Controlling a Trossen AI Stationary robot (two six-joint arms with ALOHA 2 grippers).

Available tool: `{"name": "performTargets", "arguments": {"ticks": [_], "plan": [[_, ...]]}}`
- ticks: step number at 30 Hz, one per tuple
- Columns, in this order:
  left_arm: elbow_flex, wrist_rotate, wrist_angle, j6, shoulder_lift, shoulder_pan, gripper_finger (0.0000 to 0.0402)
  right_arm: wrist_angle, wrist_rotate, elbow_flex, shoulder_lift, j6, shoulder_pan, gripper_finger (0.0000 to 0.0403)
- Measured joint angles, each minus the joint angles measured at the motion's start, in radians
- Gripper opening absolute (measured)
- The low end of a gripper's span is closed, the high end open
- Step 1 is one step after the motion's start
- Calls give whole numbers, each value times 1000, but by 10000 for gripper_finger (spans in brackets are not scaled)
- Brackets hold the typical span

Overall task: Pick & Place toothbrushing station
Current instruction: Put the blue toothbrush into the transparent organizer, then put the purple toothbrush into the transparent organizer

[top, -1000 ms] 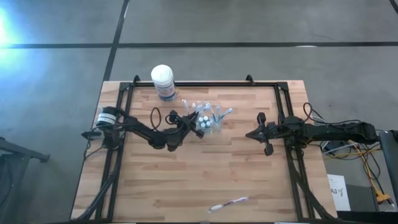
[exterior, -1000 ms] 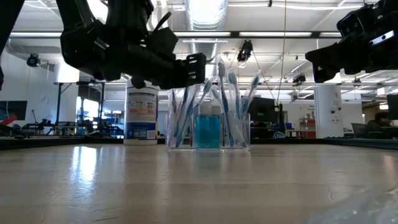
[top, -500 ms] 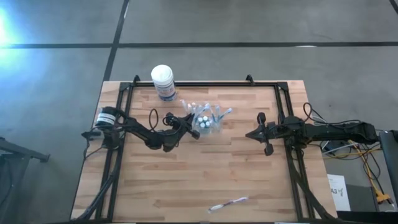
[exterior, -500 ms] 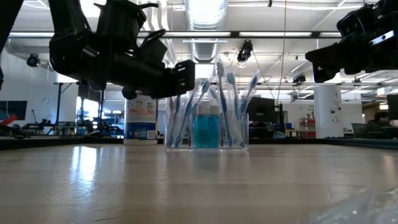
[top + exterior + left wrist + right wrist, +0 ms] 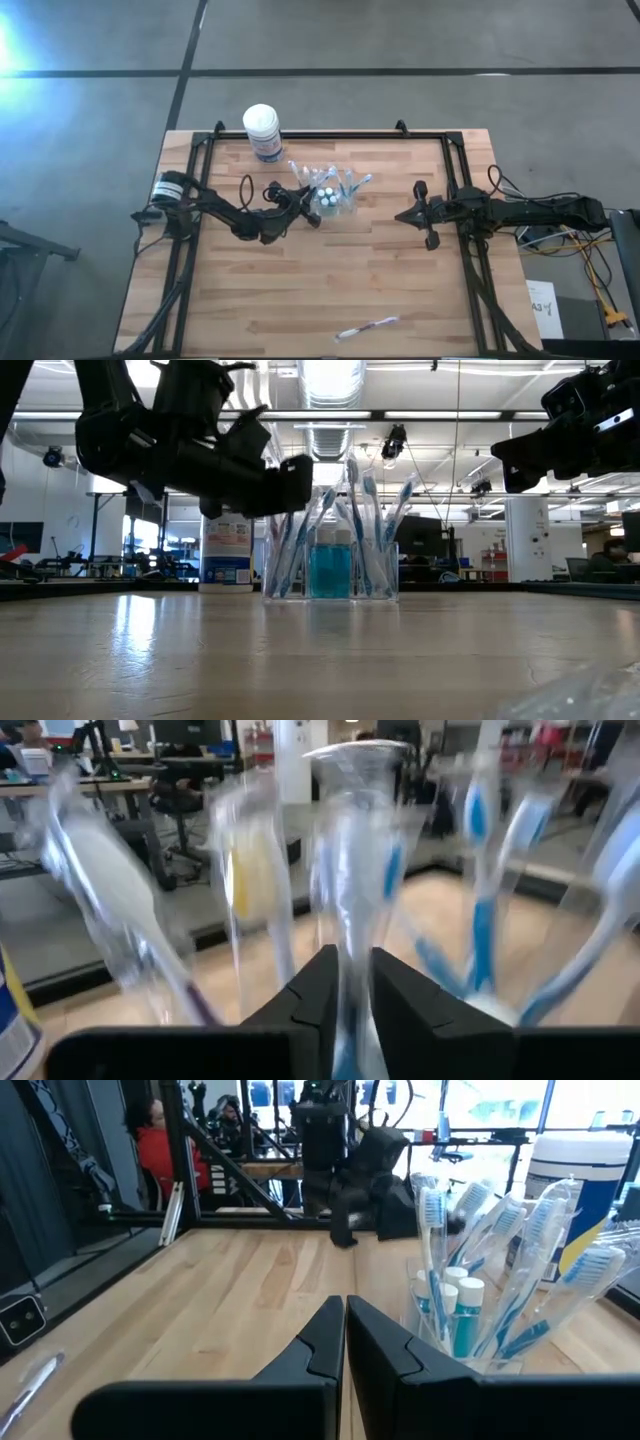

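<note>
Wooden surface [image 5: 300,290] carried the toothbrushing station [image 5: 331,192]; left hand [image 5: 308,205] was empty and opening; right hand [image 5: 415,215] waited closed.

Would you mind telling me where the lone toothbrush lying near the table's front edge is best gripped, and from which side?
Grip the toothbrush around mid-handle, coming straight down from above. It lies flat and slim on the bare table, so only its long sides offer faces; set the fingers across its length.

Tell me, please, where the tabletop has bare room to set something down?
Bare wood spans the middle and near side, between the left gripper, the right gripper and the loose toothbrush. It is crowded at the far edge, around the toothbrushing station and canister.
</note>
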Motion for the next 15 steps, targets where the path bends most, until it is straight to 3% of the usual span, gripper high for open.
{"name": "performTargets", "arguments": {"ticks": [6, 13, 15], "plan": [[0, 48, 0, 34, -65, -7, 89, 0, -1, 0, 0, 9, 0, 13], [1, 56, -59, 176, -204, -56, 104, 0, -1, 0, 0, 8, 0, 13], [1, 99, -75, 247, -256, -85, 104, 0, -1, 0, 0, 8, 0, 13]]}}
